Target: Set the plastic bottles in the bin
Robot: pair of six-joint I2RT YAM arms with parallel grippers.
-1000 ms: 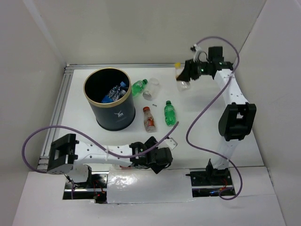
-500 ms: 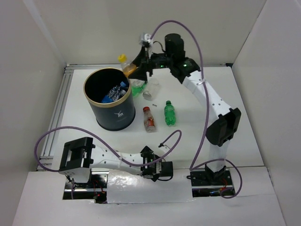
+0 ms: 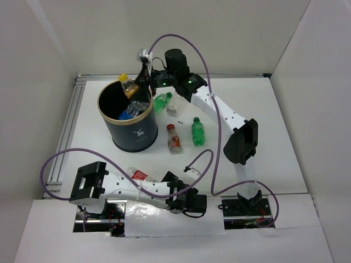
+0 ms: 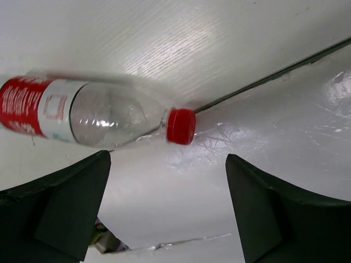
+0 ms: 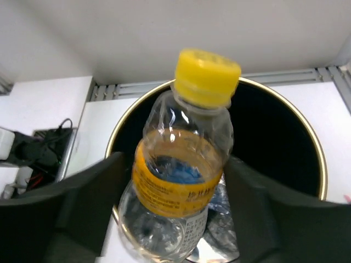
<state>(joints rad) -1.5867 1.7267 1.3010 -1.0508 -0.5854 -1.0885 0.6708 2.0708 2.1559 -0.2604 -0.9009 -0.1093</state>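
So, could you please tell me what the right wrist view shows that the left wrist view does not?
Only the right wrist view shows the yellow-capped bottle between the right hand's fingers, over the mouth of the bin. Only the left wrist view shows a red-capped bottle lying on its side, ahead of the left hand's fingers, which stand wide open. Both show white table and dark fingers at either side.
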